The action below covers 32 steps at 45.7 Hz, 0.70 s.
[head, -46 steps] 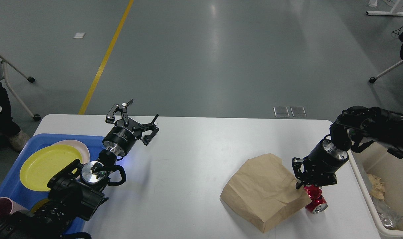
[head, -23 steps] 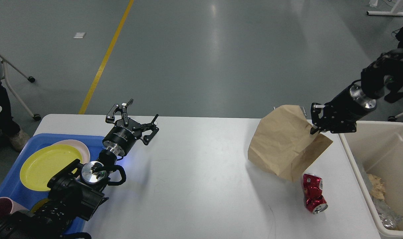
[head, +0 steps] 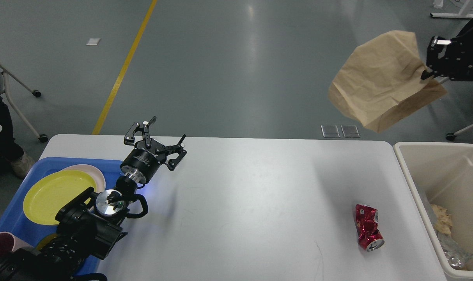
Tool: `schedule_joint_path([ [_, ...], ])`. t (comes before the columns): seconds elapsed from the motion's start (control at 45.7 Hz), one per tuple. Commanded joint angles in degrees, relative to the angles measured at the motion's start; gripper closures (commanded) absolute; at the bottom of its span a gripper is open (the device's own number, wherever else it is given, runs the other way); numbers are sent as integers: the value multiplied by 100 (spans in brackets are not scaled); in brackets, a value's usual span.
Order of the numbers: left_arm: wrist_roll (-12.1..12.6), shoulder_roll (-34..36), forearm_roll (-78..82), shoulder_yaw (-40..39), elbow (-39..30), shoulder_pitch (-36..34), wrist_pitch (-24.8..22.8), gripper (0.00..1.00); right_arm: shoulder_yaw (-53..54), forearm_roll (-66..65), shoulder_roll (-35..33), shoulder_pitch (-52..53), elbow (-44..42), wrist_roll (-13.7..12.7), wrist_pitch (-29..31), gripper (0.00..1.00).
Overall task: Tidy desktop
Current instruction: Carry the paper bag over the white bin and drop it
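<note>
The right gripper [head: 429,72] hangs high at the upper right, well above the desktop [head: 244,203], its jaws pinching one edge of a crumpled brown paper bag [head: 384,84]; held by that edge alone, the bag droops and swings free, clear of everything below, which I judge is so that it can be carried over and let fall into the beige bin [head: 450,183] standing just beside the table's right end; the bin already holds some crumpled scraps, so it reads as the place for rubbish; the left gripper [head: 158,140] hovers over the left part of the white tabletop, jaws spread wide and holding nothing, apparently idle; just beside it a blue tray [head: 14,222] holds a yellow plate [head: 57,193] stacked on a pink plate [head: 98,173], likely the spot for dishes; a crushed red can [head: 368,227] lies on its side near the right end of the table, close to the bin; it looks like the last loose item to clear
</note>
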Motion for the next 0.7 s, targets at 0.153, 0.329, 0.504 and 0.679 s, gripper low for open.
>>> schedule_joint_path([
  [0.153, 0, 0, -2, 0, 0, 0, 0, 3, -577, 16, -500, -359, -397, 8, -1, 100],
  [0.329, 0, 0, -2, 0, 0, 0, 0, 3, -788, -19, -747, -930, -406, 26, -1131, 100],
  [0.504, 0, 0, -2, 0, 0, 0, 0, 3, -893, -256, -773, -1791, -406, 61, -2757, 100],
  [0.679, 0, 0, 7, 0, 0, 0, 0, 3, -823, -467, -765, -2583, -415, 87, -3822, 100],
])
